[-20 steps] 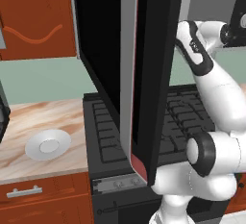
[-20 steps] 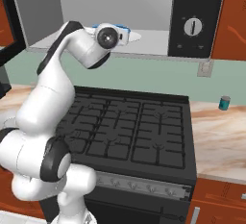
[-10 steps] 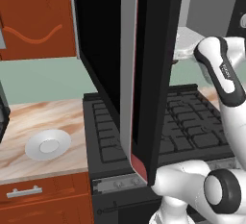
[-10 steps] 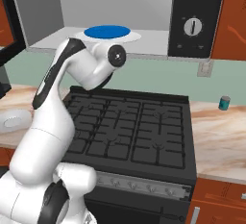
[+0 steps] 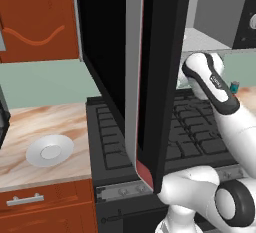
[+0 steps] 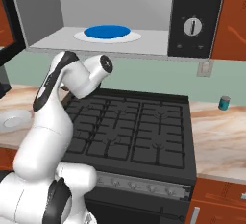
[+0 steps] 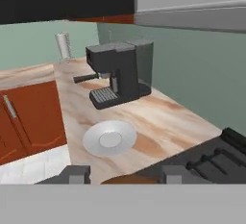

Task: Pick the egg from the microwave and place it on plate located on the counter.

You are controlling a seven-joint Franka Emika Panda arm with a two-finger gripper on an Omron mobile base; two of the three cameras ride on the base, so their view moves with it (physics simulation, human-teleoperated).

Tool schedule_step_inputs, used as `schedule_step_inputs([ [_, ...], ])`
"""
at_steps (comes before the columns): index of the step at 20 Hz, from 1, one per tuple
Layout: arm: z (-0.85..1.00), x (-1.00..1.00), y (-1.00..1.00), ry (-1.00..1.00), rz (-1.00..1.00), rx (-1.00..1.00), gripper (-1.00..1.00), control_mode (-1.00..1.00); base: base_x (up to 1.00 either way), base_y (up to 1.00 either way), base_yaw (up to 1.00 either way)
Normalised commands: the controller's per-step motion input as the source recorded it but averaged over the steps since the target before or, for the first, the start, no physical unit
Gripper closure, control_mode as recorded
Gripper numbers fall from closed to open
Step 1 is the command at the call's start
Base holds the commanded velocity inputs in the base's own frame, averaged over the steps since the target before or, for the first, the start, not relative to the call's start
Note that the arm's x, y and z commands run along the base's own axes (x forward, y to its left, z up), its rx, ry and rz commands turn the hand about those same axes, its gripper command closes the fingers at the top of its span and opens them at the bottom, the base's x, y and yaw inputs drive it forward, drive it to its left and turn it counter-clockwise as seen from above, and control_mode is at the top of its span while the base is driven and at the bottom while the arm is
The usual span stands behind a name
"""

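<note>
Counting 1 microwave (image 6: 115,11) w/ 1 door (image 5: 150,77) hanging open & 1 knob (image 6: 192,26); 1 blue disc (image 6: 107,31) sitting inside. 1 plate (image 7: 109,138) lying on 1 counter (image 7: 158,122). 1 stove (image 6: 134,131) showing. 1 coffee machine (image 7: 120,74) & 1 teal can (image 6: 224,103) standing. 1 egg (image 7: 139,180) peeking btwn 2 fingertips (image 7: 72,175).

Light grey-white plate (image 7: 110,138) at frame centre on beige-pink marbled counter (image 7: 158,122). Black coffee machine (image 7: 117,73) behind it, pale green wall at right. Reddish-brown drawers (image 7: 29,117) at left, silver handle. Microwave (image 6: 120,18): light grey inner walls, blue disc (image 6: 107,31) on white tray, black knob panel. Black stove (image 6: 134,131) below. Small teal can (image 6: 224,103) at right.
</note>
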Motion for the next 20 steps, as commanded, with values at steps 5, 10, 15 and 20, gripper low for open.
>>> schedule_step_inputs([
  [5, -0.71, 0.00, 0.96, 0.00, 0.45, -0.06, 1.00, -1.00, 0.00, 0.00, 0.00],
  [10, -0.48, 0.08, 0.84, 0.02, 0.44, 0.00, 1.00, -1.00, 0.00, 0.00, 0.00],
  [15, -0.47, 0.04, 0.75, 0.09, 0.30, 0.00, 1.00, -1.00, 0.00, 0.00, 0.00],
  [20, -0.37, 0.13, 0.68, 0.06, 0.18, 0.00, 1.00, -1.00, 0.00, 0.00, 0.00],
])
